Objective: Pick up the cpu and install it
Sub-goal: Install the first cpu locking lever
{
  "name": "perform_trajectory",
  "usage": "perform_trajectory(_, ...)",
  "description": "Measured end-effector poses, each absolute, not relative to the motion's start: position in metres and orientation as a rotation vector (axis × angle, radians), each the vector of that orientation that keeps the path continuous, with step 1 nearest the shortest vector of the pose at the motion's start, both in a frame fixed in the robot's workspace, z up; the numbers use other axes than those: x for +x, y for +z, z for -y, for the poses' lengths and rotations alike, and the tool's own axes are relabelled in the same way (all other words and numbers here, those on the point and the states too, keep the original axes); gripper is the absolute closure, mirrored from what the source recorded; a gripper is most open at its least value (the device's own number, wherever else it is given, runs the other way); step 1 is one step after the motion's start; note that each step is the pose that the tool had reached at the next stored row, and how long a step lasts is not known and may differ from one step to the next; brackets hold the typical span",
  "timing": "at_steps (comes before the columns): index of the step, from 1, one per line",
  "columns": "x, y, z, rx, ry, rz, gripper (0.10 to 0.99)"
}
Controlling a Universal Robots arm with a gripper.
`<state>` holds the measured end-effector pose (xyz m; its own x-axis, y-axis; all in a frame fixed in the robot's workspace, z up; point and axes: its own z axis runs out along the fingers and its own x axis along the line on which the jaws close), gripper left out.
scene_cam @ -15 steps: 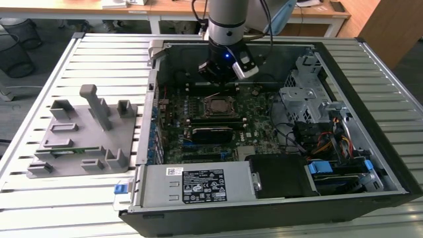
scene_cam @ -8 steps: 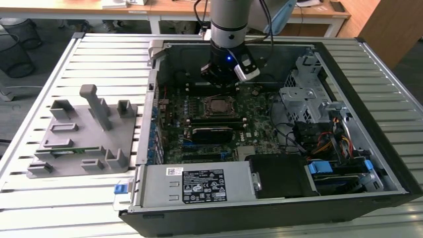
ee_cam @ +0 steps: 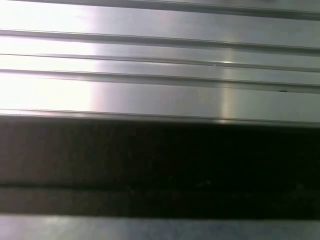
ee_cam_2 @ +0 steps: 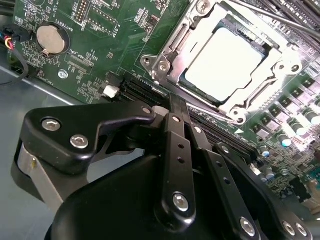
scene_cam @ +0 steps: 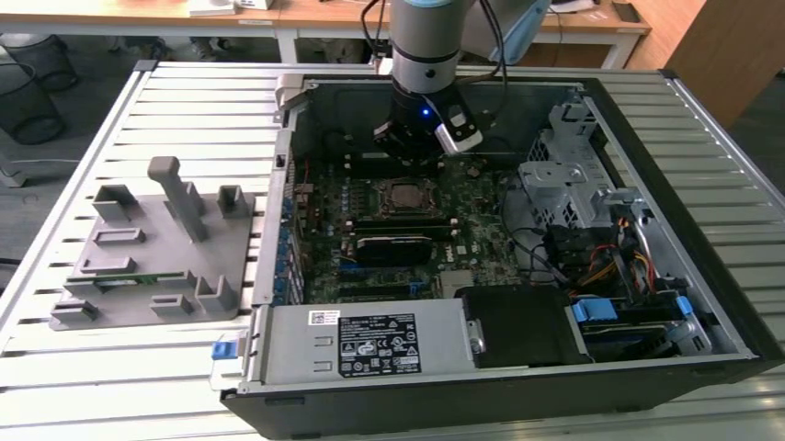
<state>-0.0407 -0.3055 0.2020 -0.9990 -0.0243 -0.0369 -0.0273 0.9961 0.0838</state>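
The cpu (ee_cam_2: 227,62) is a flat square chip with a pale silvery top. It lies inside the black socket with its metal frame (ee_cam_2: 172,55) on the green motherboard (ee_cam_2: 90,60). In the exterior view the cpu (scene_cam: 403,195) sits at the middle of the board inside the open computer case (scene_cam: 687,276). My gripper (scene_cam: 413,158) hangs just behind the socket, low over the board. In the second wrist view its black fingers (ee_cam_2: 175,130) are pressed together with nothing between them, and the gripper's tip (ee_cam_2: 176,101) stands a short way from the socket's frame.
A grey holder block (scene_cam: 160,248) with posts stands on the slatted metal table (ee_cam: 160,90) at the exterior view's left. Inside the case are a power supply (scene_cam: 368,344), a drive cage (scene_cam: 564,179), loose cables (scene_cam: 589,262) and a coin battery (ee_cam_2: 49,39).
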Motion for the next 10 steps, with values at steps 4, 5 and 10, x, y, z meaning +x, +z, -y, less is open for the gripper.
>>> perform_trajectory(4,-0.0406,0.1991,0.3055,-0.04,0.131,-3.103,0.98)
perform_trajectory(5,-0.0406,0.1985,0.3055,-0.04,0.131,-3.103,0.98)
perform_trajectory(10,-0.0405,0.1986,0.3055,-0.04,0.131,-3.103,0.98)
